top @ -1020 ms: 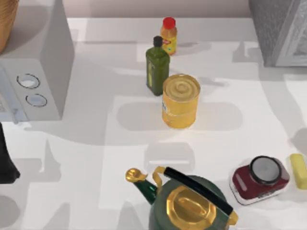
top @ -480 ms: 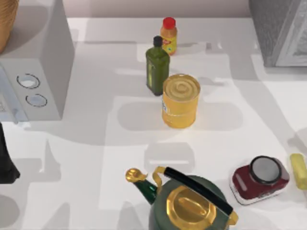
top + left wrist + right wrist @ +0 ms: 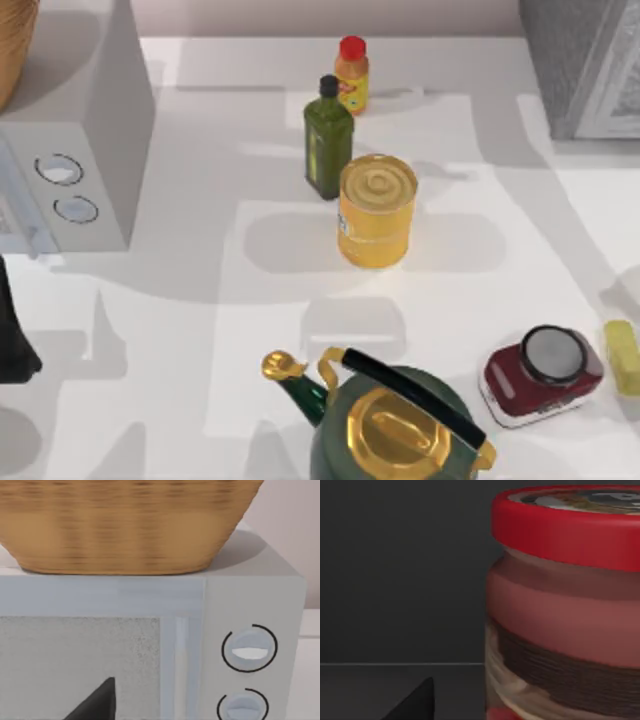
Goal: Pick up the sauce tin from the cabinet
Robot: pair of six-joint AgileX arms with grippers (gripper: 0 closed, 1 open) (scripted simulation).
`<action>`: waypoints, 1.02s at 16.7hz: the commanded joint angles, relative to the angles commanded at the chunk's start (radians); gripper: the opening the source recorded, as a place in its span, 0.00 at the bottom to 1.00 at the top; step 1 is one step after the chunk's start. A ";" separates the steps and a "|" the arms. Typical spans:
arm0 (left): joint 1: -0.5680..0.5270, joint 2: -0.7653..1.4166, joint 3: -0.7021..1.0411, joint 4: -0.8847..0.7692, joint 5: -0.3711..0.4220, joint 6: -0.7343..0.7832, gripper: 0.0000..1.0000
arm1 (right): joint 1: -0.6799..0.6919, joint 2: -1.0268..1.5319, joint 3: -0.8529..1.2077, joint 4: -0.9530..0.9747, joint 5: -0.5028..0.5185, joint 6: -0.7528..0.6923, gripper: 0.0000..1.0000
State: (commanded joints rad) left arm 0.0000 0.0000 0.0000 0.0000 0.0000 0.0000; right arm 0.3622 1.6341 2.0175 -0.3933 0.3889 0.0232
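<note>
The sauce tin (image 3: 565,610) looms very close in the right wrist view, upright, with a red rim and a reddish pictured label. It stands on a dark shelf inside the cabinet (image 3: 395,580). A dark tip of my right gripper (image 3: 415,702) shows beside the tin, a little apart from it. From above, the grey speckled cabinet (image 3: 580,60) stands at the table's far right corner, with its lighter door panel at the picture's edge. My left gripper (image 3: 95,702) is parked at the left, facing the white appliance.
A white appliance with two dials (image 3: 70,180) and a wicker basket (image 3: 125,525) on it stand at the left. A yellow can (image 3: 377,210), a green bottle (image 3: 328,140) and an orange bottle (image 3: 351,75) stand mid-table. A green kettle (image 3: 395,420), a dark red jar (image 3: 540,372) and a yellow block (image 3: 622,355) are near the front.
The arm shadows on the right half of the table have slid left, away from the cabinet. The objects on the table have not moved.
</note>
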 joint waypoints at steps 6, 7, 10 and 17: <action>0.000 0.000 0.000 0.000 0.000 0.000 1.00 | -0.034 0.100 0.105 -0.005 -0.032 -0.001 1.00; 0.000 0.000 0.000 0.000 0.000 0.000 1.00 | -0.034 0.100 0.105 -0.005 -0.032 -0.001 1.00; 0.000 0.000 0.000 0.000 0.000 0.000 1.00 | -0.034 0.100 0.105 -0.005 -0.032 -0.001 0.85; 0.000 0.000 0.000 0.000 0.000 0.000 1.00 | -0.034 0.100 0.105 -0.005 -0.032 -0.001 0.32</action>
State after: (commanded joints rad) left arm 0.0000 0.0000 0.0000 0.0000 0.0000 0.0000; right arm 0.3286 1.7337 2.1224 -0.3980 0.3569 0.0226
